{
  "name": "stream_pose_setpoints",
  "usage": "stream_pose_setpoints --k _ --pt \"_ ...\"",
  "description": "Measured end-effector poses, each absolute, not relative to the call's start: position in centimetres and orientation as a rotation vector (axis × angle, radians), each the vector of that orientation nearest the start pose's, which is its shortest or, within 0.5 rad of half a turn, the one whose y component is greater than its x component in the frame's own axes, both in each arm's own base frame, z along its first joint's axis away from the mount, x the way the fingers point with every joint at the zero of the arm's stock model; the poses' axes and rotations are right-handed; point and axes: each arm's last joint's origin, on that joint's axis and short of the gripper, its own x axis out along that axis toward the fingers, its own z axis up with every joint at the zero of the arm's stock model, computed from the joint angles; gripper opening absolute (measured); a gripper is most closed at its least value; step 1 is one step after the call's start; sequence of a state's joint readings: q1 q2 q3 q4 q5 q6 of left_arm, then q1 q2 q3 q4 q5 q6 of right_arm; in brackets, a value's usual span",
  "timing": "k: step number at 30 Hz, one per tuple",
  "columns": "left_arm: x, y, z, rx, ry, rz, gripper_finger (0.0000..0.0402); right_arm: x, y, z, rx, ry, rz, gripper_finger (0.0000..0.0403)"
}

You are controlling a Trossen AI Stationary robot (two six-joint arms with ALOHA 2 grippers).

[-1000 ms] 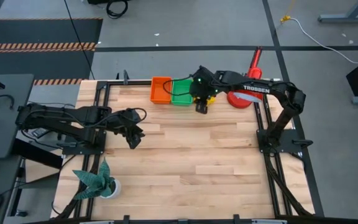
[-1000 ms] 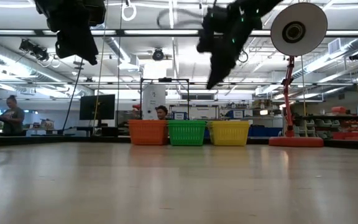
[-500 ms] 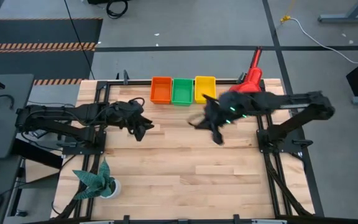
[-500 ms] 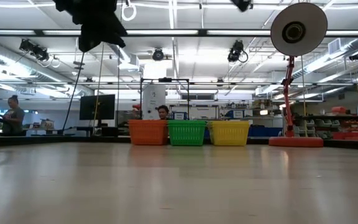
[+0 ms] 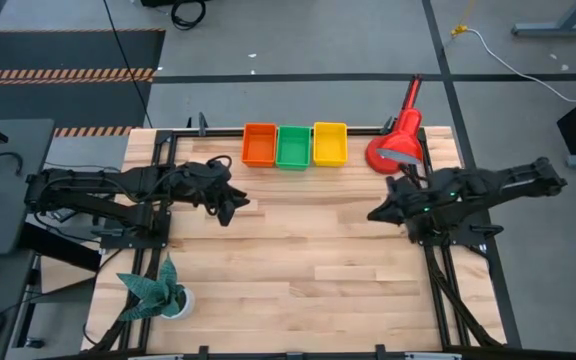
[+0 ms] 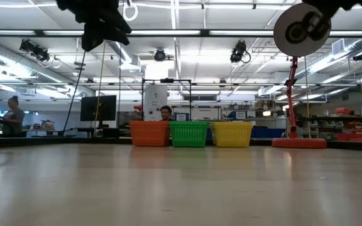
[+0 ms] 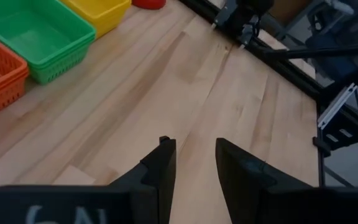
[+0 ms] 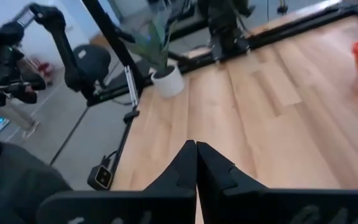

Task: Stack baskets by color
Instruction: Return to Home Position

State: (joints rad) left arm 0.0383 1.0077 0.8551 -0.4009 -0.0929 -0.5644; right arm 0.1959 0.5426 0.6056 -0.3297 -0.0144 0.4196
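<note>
An orange basket [image 5: 259, 145], a green basket [image 5: 293, 146] and a yellow basket [image 5: 329, 143] stand side by side on their bases at the table's far edge. The low view shows them as orange [image 6: 149, 133], green [image 6: 188, 134] and yellow [image 6: 232, 134]. My left gripper [image 5: 230, 205] hangs open above the table's left part, near of the orange basket, with nothing between its fingers [image 7: 194, 168]. My right gripper [image 5: 376, 213] is shut and empty [image 8: 196, 163], raised by the table's right edge, near of the lamp.
A red cone-shaded lamp [image 5: 398, 142] stands at the far right corner, its shade high in the low view [image 6: 301, 28]. A potted plant [image 5: 155, 290] sits at the near left corner. Bare wood [image 5: 308, 260] stretches between the arms. People show in the room behind.
My right gripper has swung back from above the yellow basket at the far edge toward the table's right edge, turning as it went; the yellow basket now shows uncovered. My left gripper has tipped upward a little and shifted slightly toward the far edge.
</note>
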Motion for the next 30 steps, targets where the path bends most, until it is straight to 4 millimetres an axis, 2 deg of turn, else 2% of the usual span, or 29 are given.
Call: stream_pose_setpoints --k 7,13,25,30 --pt "21.6 1.0 30.5 -0.54 0.427 0.257 0.0119 8.7 1.5 25.8 0.379 0.168 0.151 0.0002" --pt "21.8 1.0 30.9 -0.548 0.38 0.245 0.0119 7.3 1.2 23.0 0.384 0.095 0.16 0.0001" --pt "22.1 1.3 31.8 -0.449 0.275 0.286 0.0111 9.6 1.3 17.5 0.319 -0.076 0.164 0.0" --pt "21.8 1.5 31.0 -0.406 0.26 0.284 0.0072 9.7 1.1 17.3 0.276 -0.059 0.143 0.0"
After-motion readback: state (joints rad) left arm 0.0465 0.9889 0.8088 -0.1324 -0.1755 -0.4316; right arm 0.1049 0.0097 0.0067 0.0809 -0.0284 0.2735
